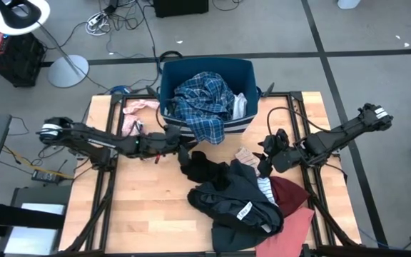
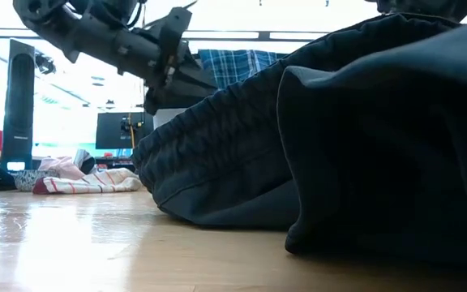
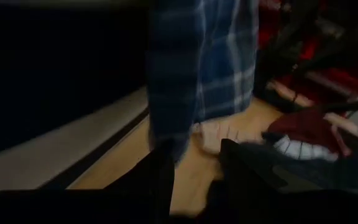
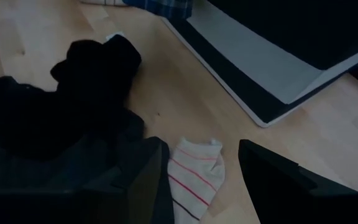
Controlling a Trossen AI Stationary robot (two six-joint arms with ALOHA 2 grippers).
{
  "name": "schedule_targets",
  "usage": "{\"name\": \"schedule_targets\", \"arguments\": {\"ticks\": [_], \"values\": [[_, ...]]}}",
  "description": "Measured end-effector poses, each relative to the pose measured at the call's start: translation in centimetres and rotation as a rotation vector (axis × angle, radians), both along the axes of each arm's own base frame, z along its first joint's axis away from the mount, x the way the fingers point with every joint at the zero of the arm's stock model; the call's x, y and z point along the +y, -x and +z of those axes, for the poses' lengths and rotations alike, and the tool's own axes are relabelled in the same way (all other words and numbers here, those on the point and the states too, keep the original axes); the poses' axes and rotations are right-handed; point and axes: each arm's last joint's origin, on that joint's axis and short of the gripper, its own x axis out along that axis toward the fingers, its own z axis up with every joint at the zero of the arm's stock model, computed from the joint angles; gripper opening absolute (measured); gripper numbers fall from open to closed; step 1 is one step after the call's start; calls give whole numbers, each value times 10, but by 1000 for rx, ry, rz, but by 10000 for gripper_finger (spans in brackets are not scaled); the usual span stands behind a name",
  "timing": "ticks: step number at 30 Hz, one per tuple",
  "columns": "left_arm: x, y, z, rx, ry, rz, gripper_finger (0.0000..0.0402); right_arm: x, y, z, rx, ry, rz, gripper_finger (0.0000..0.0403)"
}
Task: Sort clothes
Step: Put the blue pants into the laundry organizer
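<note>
Blue-and-white plaid on the shirt [image 1: 204, 103] draped over the navy bin [image 1: 245, 68]. Pale pink on the garment [image 1: 135, 107] at far left. Black for the small garment [image 1: 204, 168], dark grey for the large one [image 1: 237, 203], maroon [image 1: 290, 193] and salmon [image 1: 298, 227] at right. White with thin red stripes on the sock [image 4: 194, 174]. Light wood on the tabletop [image 1: 148, 207].

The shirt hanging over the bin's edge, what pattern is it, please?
Blue plaid shirt, clearest in the high view.
</note>
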Motion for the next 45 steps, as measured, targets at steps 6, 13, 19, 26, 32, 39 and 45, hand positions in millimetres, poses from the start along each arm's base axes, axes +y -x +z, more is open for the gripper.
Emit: {"name": "schedule_targets", "arguments": {"ticks": [6, 13, 19, 26, 32, 39, 45], "values": [[7, -17, -17, -58, 8, 2, 137, 0, -1, 0, -6, -3, -3, 217], [12, -40, -2, -234, -15, -97, 133, 0, -1, 0, -4, 0, 0, 217], [13, -62, 44, -349, -166, -192, 125, 0, -1, 0, -6, 1, 0, 217], [33, -83, 94, -282, -277, -145, 124, 0, 0, 0, -2, 3, 0, 217], [51, -90, 135, -203, -410, -71, 124, -1, 0, 0, 4, 6, 2, 217], [78, -87, 165, -148, -476, 10, 124, -1, 0, 0, 4, 7, 1, 217], [116, -74, 147, 78, -409, 135, 124, -1, 0, 0, 5, 7, 1, 217]]}}
